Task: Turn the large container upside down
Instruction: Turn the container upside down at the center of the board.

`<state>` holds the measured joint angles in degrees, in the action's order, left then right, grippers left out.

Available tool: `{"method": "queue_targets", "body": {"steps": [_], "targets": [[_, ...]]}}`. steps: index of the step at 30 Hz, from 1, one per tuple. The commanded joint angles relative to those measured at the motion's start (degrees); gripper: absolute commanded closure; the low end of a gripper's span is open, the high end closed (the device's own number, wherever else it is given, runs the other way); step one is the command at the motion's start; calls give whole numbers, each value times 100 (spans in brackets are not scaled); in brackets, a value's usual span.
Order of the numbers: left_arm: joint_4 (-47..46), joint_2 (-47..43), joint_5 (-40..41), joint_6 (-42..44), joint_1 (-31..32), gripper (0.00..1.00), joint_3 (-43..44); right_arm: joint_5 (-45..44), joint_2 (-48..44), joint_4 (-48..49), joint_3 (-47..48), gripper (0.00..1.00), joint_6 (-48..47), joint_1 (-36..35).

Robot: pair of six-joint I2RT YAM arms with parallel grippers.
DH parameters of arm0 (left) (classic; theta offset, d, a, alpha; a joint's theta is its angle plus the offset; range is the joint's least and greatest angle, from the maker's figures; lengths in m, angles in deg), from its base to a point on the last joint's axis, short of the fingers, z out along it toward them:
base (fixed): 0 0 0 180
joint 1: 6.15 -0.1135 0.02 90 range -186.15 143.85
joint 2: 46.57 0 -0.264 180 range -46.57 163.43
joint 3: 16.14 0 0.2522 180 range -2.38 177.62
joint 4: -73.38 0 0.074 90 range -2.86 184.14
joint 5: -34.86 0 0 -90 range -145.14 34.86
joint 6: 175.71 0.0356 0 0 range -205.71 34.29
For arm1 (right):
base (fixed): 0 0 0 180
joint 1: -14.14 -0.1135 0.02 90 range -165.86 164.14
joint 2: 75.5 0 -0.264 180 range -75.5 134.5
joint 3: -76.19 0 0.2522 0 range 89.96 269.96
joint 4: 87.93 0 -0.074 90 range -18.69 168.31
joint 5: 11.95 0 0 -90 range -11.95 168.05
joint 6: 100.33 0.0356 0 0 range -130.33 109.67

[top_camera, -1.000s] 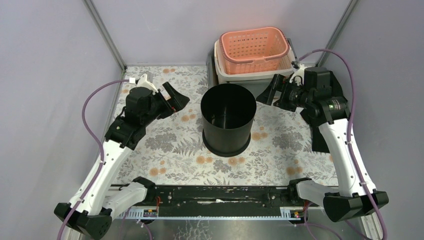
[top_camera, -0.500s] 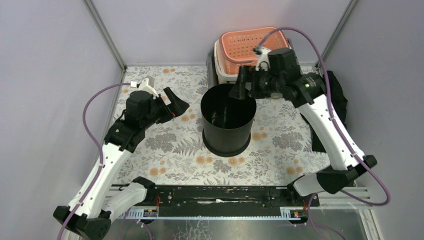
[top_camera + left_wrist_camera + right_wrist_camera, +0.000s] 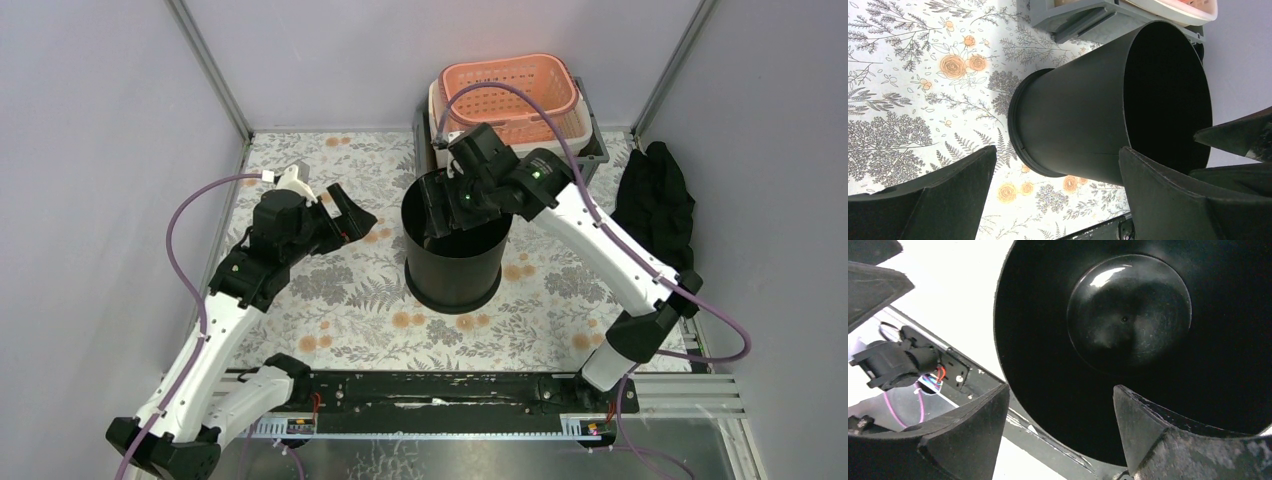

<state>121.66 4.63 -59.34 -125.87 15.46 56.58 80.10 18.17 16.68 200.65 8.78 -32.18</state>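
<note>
Right tool (image 3: 436,206) astride upright black container (image 3: 455,265)

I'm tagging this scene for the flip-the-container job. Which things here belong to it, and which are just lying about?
Belongs to the job:
large black round plastic container
right gripper, open astride its rim
left gripper, open beside it

Just lying about:
orange perforated plastic basket
white tub beneath it
black crumpled cloth
floral table cover
</note>
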Motion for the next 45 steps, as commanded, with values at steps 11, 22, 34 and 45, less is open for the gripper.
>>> {"method": "queue_targets", "body": {"steps": [11, 22, 34, 45], "targets": [[113, -206, 105, 33, 28, 0, -238, -854, 291, -102, -7, 20, 40, -258], [142, -369, 91, 5, 28, 0, -414, -501, -57, 229, 217, 20, 18, -488], [143, -421, 74, 18, 28, 0, -436, -910, 443, -6, 486, 20, 93, -1245], [278, -529, 103, 45, 29, 0, -461, -1573, 1231, -235, 611, 41, 191, -1280]]}}
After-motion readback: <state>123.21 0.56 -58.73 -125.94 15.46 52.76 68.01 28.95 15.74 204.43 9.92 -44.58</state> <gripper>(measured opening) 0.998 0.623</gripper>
